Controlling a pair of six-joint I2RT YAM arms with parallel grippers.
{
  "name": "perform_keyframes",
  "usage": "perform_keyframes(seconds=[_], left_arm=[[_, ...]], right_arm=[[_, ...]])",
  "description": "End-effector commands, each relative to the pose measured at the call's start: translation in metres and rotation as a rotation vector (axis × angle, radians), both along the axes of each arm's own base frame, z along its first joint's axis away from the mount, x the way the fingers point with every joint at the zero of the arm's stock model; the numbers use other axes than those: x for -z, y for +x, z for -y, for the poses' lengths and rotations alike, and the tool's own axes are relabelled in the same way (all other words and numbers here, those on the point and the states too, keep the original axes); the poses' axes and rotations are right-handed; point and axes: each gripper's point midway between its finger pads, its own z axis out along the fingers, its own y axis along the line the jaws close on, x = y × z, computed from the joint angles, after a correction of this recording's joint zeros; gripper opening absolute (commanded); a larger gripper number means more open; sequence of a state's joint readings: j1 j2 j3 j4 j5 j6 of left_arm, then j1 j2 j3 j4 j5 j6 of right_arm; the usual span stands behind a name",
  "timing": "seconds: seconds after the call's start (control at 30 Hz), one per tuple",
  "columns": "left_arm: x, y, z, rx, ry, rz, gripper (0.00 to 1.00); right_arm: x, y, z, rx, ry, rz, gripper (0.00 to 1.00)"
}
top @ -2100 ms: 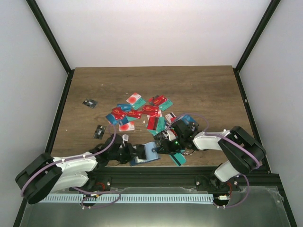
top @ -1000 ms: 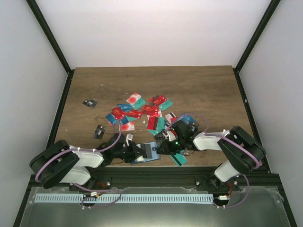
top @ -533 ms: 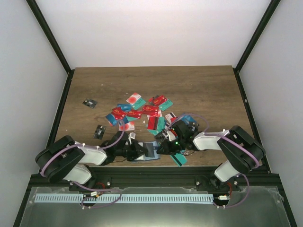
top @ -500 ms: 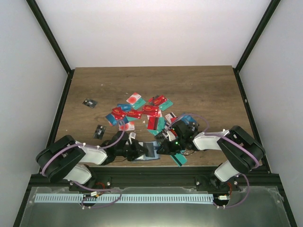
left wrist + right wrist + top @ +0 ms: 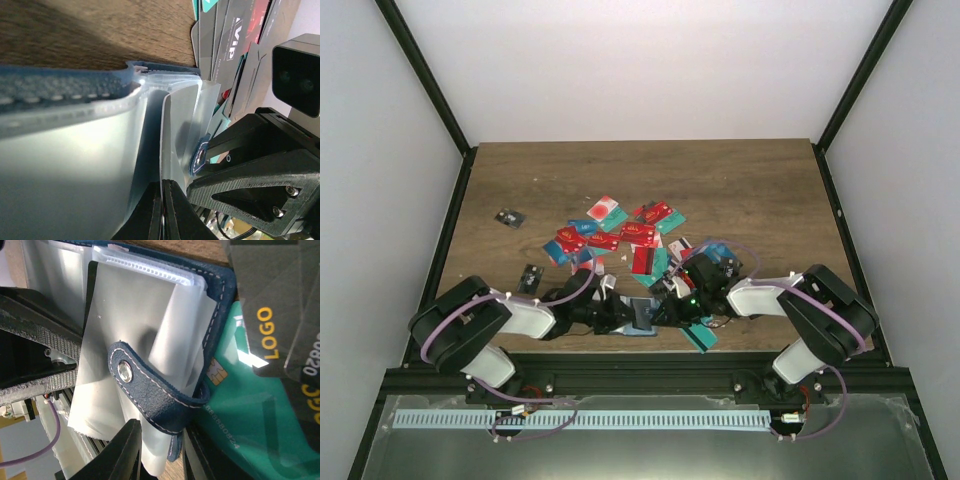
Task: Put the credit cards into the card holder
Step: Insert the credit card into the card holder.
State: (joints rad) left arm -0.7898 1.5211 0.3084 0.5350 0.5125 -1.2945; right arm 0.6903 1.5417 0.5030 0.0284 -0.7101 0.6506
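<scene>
The left gripper (image 5: pixel 161 194) had its two fingers drawn almost together on a dark credit card, holding it at the card holder's sleeves. The right gripper (image 5: pixel 160 451) came in from the opposite side, and its fingers stood either side of the holder's navy snap strap (image 5: pixel 150 390) and the cover edge beneath it, apparently clamped there, though the contact itself was partly hidden. The holder thus sat directly between the two grippers, low over the near edge of the table (image 5: pixel 740 190), held open with its sleeves fanned out. From above, its length ran roughly left to right along the line joining the two arms, and the sleeves' free edges seemed to face the left gripper's side. The other credit cards (image 5: pixel 620 235) lay scattered on the far side of the holder, away from the arm bases. One teal card (image 5: pixel 240 410) lay just beside and partly under the holder's cover, on the right gripper's side. A dark card with gold lettering (image 5: pixel 270 330) overlapped it. By this layout the right arm was the nearer one to a loose card, while the left already held a card to put into a sleeve. That card would probably have to enter from the left, long edge in line with the sleeve's mouth.
</scene>
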Motion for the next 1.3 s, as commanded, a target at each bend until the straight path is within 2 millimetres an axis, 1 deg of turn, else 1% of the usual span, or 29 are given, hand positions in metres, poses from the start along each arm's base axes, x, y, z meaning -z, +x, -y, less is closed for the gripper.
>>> perform_keyframes(seconds=[0.0, 0.07, 0.17, 0.27, 0.4, 0.6, 0.83, 0.93, 1.17, 1.27], left_arm=[[0.021, -0.012, -0.007, 0.081, 0.114, -0.024, 0.04], [0.022, -0.011, -0.007, 0.093, 0.131, -0.02, 0.05], [0.022, -0.01, -0.008, 0.1, 0.154, -0.018, 0.1], [0.016, -0.007, -0.007, 0.102, 0.167, -0.007, 0.17], [0.007, -0.005, -0.009, 0.11, 0.2, 0.006, 0.23], [-0.001, -0.007, -0.011, 0.114, 0.213, -0.001, 0.28], [-0.007, -0.008, -0.01, 0.129, 0.227, -0.008, 0.44], [-0.008, -0.009, -0.014, 0.137, 0.26, -0.015, 0.52], [-0.029, -0.007, -0.02, 0.144, 0.315, 0.014, 0.66], [-0.037, -0.006, -0.024, 0.15, 0.342, 0.028, 0.67]], right_arm=[[0.015, 0.005, 0.01, 0.017, -0.09, 0.015, 0.26], [0.014, 0.005, 0.01, 0.013, -0.09, 0.02, 0.27], [0.011, 0.007, 0.009, 0.005, -0.092, 0.029, 0.27], [0.006, 0.009, 0.009, 0.006, -0.094, 0.045, 0.28], [-0.003, 0.013, 0.01, 0.013, -0.096, 0.066, 0.29], [-0.015, 0.018, 0.011, 0.027, -0.094, 0.086, 0.31], [-0.022, 0.018, 0.012, 0.037, -0.084, 0.093, 0.34], [-0.028, 0.018, 0.011, 0.043, -0.077, 0.099, 0.35], [-0.052, 0.016, 0.006, 0.059, -0.01, 0.096, 0.38], [-0.058, 0.012, 0.005, 0.074, 0.025, 0.076, 0.39]])
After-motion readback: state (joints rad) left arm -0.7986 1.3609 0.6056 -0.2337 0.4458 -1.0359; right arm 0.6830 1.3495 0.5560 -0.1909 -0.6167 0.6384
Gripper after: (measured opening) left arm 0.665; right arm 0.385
